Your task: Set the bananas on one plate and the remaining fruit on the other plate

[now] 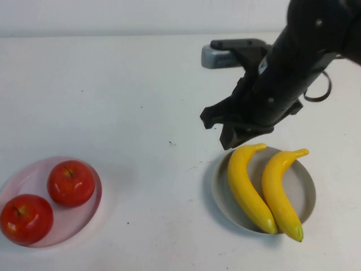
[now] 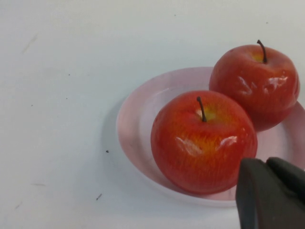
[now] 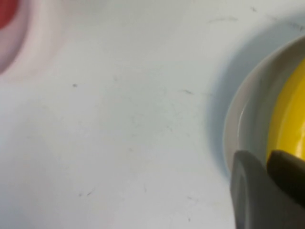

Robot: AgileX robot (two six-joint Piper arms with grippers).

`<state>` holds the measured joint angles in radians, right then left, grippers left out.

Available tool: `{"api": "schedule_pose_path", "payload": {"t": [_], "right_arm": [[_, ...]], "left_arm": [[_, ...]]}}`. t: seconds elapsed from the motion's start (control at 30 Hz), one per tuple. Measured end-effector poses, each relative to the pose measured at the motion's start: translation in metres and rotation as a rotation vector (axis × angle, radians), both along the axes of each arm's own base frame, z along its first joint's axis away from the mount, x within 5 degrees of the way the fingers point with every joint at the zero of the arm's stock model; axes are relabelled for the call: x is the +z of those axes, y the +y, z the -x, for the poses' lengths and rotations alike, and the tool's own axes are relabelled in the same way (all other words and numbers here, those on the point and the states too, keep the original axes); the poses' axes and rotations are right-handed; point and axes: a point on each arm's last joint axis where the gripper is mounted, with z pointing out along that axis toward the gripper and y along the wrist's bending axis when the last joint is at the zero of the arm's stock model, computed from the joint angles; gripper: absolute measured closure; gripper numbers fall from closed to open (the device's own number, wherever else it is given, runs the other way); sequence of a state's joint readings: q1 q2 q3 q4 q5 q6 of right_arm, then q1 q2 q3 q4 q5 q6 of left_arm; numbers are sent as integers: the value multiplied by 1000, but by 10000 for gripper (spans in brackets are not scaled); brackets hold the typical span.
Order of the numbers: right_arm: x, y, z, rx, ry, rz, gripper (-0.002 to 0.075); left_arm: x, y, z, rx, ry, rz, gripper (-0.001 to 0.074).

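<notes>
Two yellow bananas, the left banana (image 1: 245, 186) and the right banana (image 1: 279, 195), lie side by side on the grey plate (image 1: 219, 189) at the right front. Two red apples, one (image 1: 70, 182) behind the other (image 1: 25, 218), sit on the pale pink plate (image 1: 31, 172) at the left front. My right gripper (image 1: 228, 135) is moving high above the grey plate's far rim, shut and empty; in its wrist view the right gripper (image 3: 264, 155) is by the plate rim (image 3: 248, 114) and a banana (image 3: 288, 124). My left gripper (image 2: 266, 162) is shut and empty beside the near apple (image 2: 202, 140); it is out of the high view.
The white table (image 1: 141, 101) is bare between the two plates and behind them. The right arm (image 1: 293, 68) reaches in from the back right. Both apples and the pink plate (image 2: 138, 119) fill the left wrist view.
</notes>
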<state>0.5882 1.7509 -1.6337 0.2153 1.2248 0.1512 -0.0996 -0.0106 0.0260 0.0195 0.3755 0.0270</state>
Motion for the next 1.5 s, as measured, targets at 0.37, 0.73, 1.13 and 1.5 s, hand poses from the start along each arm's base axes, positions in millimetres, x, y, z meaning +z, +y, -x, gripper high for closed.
{"api": "schedule_pose_path", "payload": {"t": [0.37, 0.73, 1.13, 1.5], "right_arm": [[65, -74, 105, 62, -198, -51, 739], [-8, -125, 144, -18, -460, -29, 741], [-115, -210, 199, -494, -933, -67, 741], [-136, -216, 233, -538, -1136, -117, 741]], "left_arm": [[0, 0, 0, 0, 0, 0, 738], [0, 0, 0, 0, 0, 0, 738], [0, 0, 0, 0, 0, 0, 738], [0, 0, 0, 0, 0, 0, 738]]}}
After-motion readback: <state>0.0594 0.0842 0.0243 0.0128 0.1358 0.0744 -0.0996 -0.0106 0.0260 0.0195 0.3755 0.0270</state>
